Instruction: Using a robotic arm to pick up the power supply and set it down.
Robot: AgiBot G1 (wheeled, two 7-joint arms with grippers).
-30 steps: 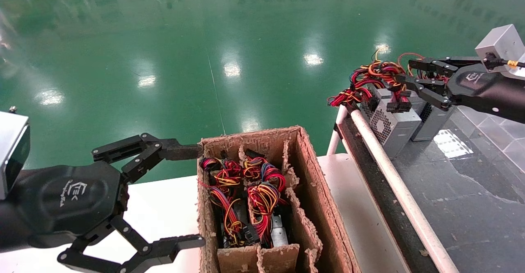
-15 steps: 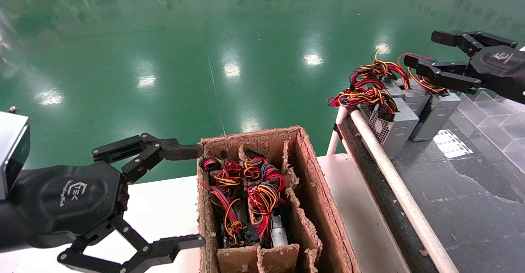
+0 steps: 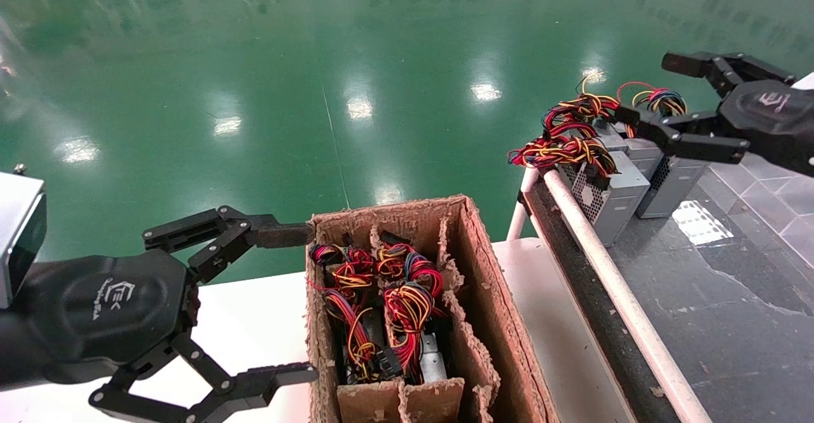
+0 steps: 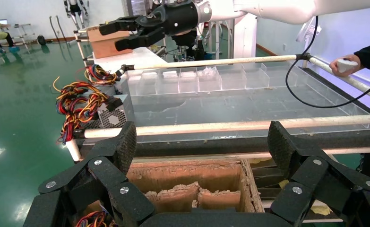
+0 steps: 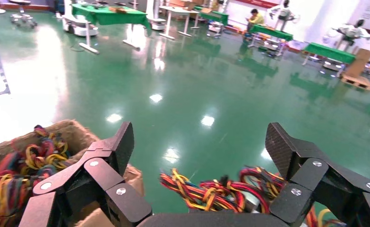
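- Black two-finger right gripper, fingers spread and empty, hovers above grey metal power supply on the dark conveyor.
- Tangled coloured wires trail nearby.
- Left gripper, fingers apart, idles beside brown cardboard box.

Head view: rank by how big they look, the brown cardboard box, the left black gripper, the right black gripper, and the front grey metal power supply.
1. Brown cardboard box.
2. Left black gripper, open; it sits nearest the camera, which inflates it.
3. Right black gripper, open, farther off.
4. Front grey metal power supply, smallest.
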